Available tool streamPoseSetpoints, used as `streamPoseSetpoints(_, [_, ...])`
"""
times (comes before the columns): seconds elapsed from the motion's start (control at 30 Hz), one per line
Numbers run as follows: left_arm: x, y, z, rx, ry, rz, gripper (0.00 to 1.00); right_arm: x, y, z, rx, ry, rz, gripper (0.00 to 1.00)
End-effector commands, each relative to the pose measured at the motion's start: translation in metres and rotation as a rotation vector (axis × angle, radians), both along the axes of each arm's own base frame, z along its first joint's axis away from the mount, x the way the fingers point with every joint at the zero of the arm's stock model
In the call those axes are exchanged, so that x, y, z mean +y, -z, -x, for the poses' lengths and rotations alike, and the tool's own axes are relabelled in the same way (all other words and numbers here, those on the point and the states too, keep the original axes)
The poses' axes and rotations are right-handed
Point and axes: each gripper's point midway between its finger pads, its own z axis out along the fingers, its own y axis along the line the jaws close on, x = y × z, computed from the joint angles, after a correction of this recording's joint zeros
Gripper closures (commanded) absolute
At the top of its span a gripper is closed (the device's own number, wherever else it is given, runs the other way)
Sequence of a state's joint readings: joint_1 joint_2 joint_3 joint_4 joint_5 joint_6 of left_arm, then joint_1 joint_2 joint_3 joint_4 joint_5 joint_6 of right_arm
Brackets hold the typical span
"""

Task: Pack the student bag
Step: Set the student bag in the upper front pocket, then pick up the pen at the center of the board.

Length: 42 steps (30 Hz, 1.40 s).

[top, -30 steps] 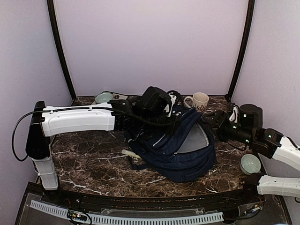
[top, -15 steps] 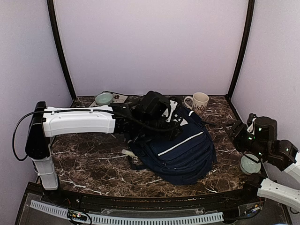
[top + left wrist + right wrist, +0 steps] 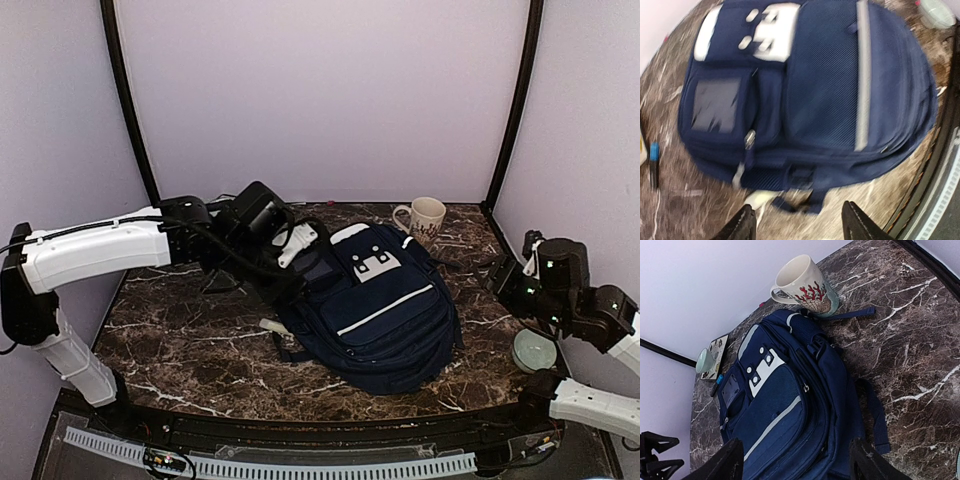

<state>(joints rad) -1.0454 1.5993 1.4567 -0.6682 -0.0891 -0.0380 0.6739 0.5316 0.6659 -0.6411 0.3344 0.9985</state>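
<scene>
The marble table [image 3: 190, 350] bears a navy student bag [image 3: 375, 310], seemingly closed.

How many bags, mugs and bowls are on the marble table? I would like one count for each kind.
navy-blue fabric backpack: 1
cream ceramic mug with red coral print: 1
pale green bowls: 2
Total: 4

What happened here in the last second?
The right gripper drew back from the student bag toward the right edge of the table, and the bag's lifted, gaping top sank flat. Then the left gripper swung off the bag to the left, uncovering its front. Both grippers are open and empty. The mug and the bag's spot stayed the same.
</scene>
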Motion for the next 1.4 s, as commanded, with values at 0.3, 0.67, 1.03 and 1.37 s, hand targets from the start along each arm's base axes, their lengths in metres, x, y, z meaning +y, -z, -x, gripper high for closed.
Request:
streamPoseSetpoints(0.3, [0.126,0.113,-0.043,0.319,-0.281,-0.258,0.38,0.016,-0.007,-0.022,-0.031,-0.047,0.088,0.25])
streamPoseSetpoints(0.67, [0.184,0.135,-0.158,0.280,-0.542,-0.220,0.35,0.019,-0.010,-0.030,-0.033,-0.057,0.139,0.24])
streamPoseSetpoints(1.03, [0.205,0.148,-0.237,0.306,-0.610,-0.120,0.35,0.005,-0.017,-0.032,-0.040,0.012,0.175,0.23])
streamPoseSetpoints(1.37, [0.205,0.175,-0.260,0.327,-0.584,-0.134,0.34,0.011,-0.019,-0.046,-0.011,0.018,0.233,0.21])
